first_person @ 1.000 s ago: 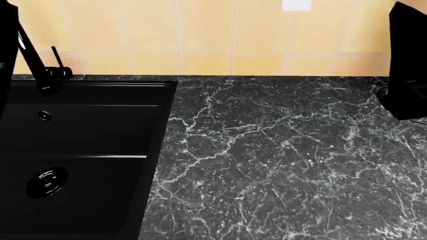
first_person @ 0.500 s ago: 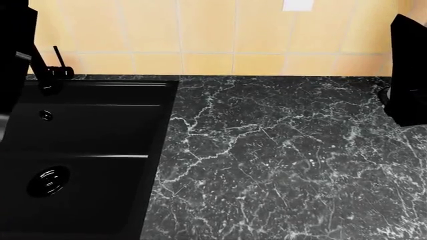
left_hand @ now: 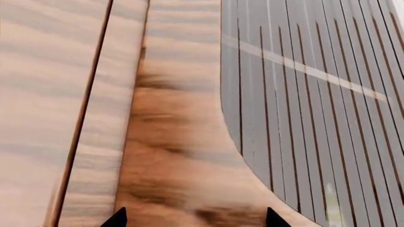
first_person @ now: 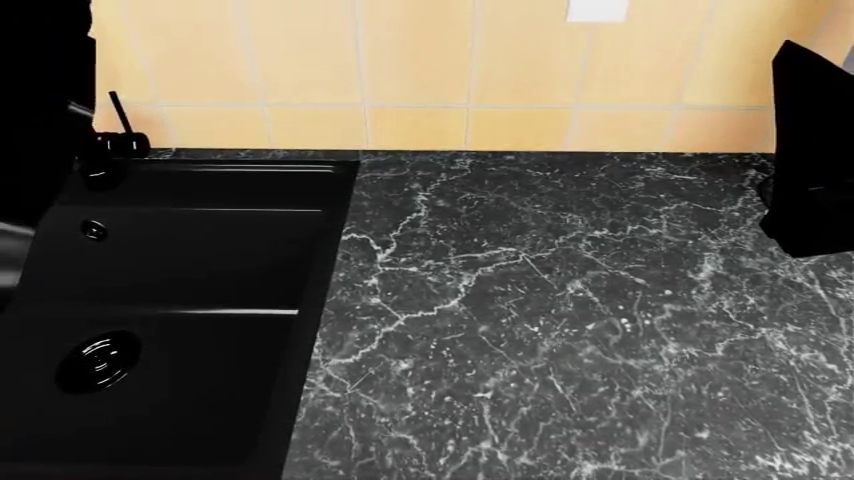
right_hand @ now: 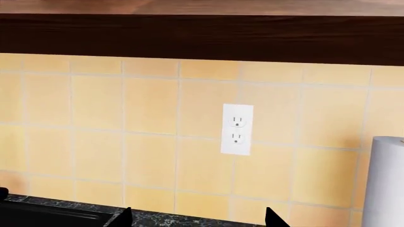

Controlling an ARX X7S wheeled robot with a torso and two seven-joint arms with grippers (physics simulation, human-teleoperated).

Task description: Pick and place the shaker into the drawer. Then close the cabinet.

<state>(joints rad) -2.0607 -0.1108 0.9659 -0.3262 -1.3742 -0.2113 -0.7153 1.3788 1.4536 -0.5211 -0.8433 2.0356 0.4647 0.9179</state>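
Black sink [first_person: 200,190] fills the left of the head view, its faucet [first_person: 120,130] at the back corner, and a dark mass at that edge is probably the left arm [first_person: 40,100]. The left gripper [left_hand: 196,222] shows only two finger points in its wrist view, set wide apart with nothing between them. It looks at pale wood [left_hand: 183,156] with seams running along it, beside a grey grooved panel [left_hand: 315,94]; whether that wood belongs to the drawer or the cabinet front, I cannot tell.

Marble tabletop [first_person: 561,320] takes the middle and right of the head view, running back to a tiled wall [first_person: 414,70]. No shaker shows on it (nor in either wrist view), so which way it lies from either gripper, and how its long axis runs, cannot be read here.

At the right edge stands another dark shape, likely the right arm [first_person: 811,160]. The right gripper [right_hand: 196,220] is also spread wide and carries nothing; it faces an outlet [right_hand: 237,129] on the tiles, with a thick white cylinder [right_hand: 386,182] to one side, too big to be the shaker.

Neither arm can be called the nearer one yet; finding the shaker looks like the first need.
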